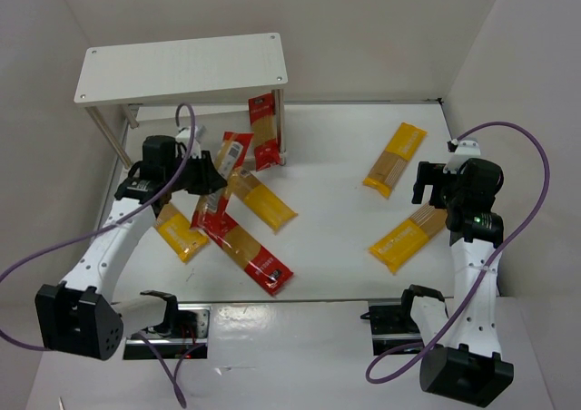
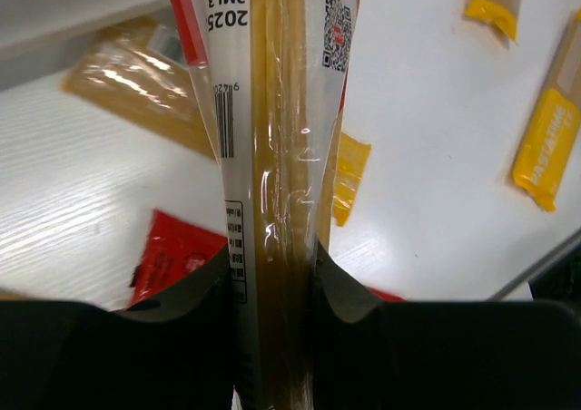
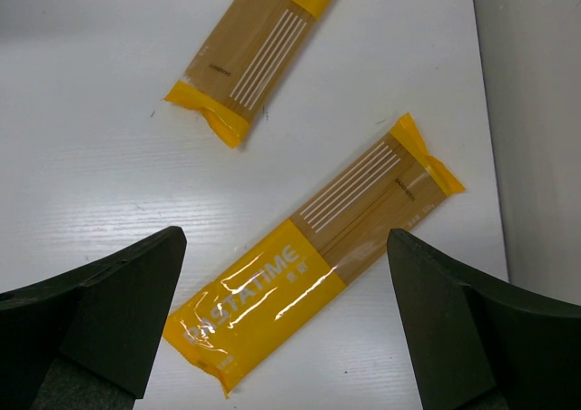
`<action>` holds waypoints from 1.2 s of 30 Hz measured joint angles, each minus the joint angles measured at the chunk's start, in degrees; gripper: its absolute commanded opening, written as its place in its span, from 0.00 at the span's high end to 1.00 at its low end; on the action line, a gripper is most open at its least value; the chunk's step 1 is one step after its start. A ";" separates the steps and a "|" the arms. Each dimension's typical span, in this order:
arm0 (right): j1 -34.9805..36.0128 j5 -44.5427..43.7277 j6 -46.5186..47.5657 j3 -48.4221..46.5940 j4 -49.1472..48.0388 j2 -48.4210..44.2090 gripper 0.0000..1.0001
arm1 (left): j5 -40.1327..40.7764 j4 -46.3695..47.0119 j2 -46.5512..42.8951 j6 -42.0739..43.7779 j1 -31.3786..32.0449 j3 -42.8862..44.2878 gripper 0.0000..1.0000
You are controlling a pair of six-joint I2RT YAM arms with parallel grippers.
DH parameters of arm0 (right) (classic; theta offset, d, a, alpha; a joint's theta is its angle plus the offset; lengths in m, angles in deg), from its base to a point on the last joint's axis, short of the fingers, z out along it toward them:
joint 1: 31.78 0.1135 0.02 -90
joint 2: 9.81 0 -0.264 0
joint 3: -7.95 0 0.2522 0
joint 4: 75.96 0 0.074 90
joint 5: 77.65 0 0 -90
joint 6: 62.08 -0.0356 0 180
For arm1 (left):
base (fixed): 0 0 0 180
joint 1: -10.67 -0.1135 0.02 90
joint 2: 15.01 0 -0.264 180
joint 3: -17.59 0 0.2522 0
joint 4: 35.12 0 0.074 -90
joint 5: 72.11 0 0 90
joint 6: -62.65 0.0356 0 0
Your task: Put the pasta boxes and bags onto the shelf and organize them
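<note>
The white shelf (image 1: 182,65) stands at the back left. My left gripper (image 1: 211,181) is shut on a red spaghetti packet (image 1: 227,165) and holds it lifted in front of the shelf; in the left wrist view the packet (image 2: 272,138) runs upright between the jaws of the gripper (image 2: 270,265). Another red packet (image 1: 264,133) leans at the shelf's right leg. A third red packet (image 1: 250,251) and two yellow ones (image 1: 261,199) (image 1: 181,233) lie below. My right gripper (image 1: 436,188) is open above a yellow packet (image 3: 309,274); a second yellow packet (image 3: 254,56) lies beyond it.
The two right-hand yellow packets (image 1: 395,159) (image 1: 408,238) lie apart on the white table. White walls close the back and both sides. The table's front edge (image 1: 300,301) runs just ahead of the arm bases.
</note>
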 measured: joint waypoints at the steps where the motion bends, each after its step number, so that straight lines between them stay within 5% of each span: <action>1: 0.00 0.00 0.00 0.00 0.00 0.02 0.00 | 0.92 -0.13 -1.11 0.11 -0.81 -0.28 1.00; 10: 0.00 0.00 0.00 0.02 0.00 0.02 0.00 | 18.71 -0.44 -3.87 1.29 0.13 -2.67 1.00; 20: 0.00 0.00 0.00 0.02 0.00 0.02 0.00 | 36.63 4.57 0.42 1.66 11.10 -5.29 1.00; 26: 0.00 0.00 0.00 0.02 0.00 0.02 0.00 | 34.77 8.39 1.81 4.31 11.54 -5.46 1.00; 36: 0.00 0.07 0.00 0.02 0.00 0.02 0.00 | 18.62 13.68 2.97 6.14 1.05 -8.74 1.00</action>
